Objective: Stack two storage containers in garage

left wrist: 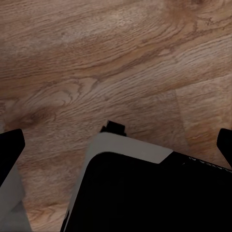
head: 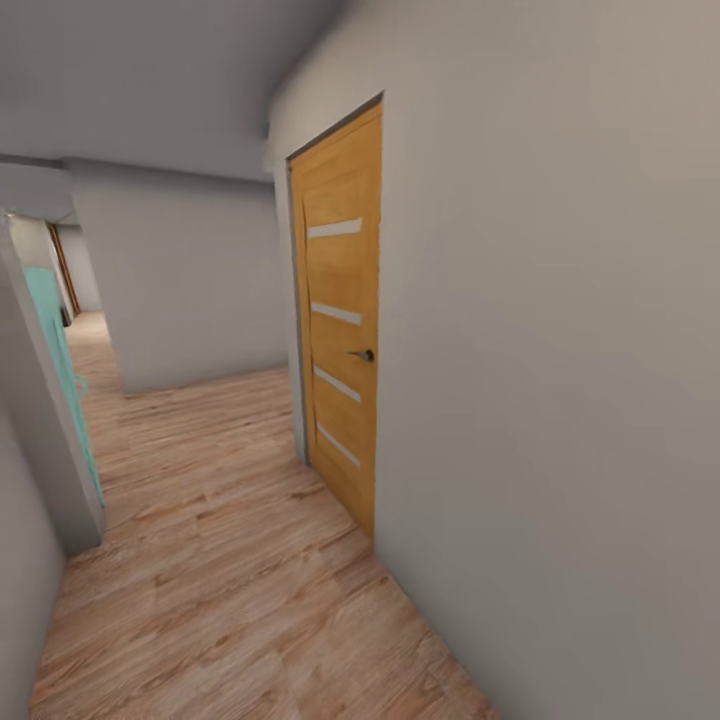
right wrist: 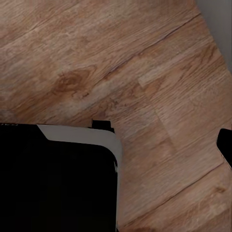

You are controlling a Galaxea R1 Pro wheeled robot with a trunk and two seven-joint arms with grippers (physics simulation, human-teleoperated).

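1. Wood floor underfoot; in both wrist views the robot's dark base hangs over planks.
2. Left gripper: fingertips spread wide, empty. Right gripper: I cannot tell.
3. Orange door at one o'clock; corridor runs to eleven.
4. Containers not here; probably light, stiff, best gripped by a wall.

The door is honey-orange wood with four pale horizontal stripes and a dark grey handle, set in a plain pale grey wall. The floor is light brown planks with darker grain, and a turquoise panel stands along the left. Under both wrist cameras the same grained planks show, with the robot's base black, edged in light grey.
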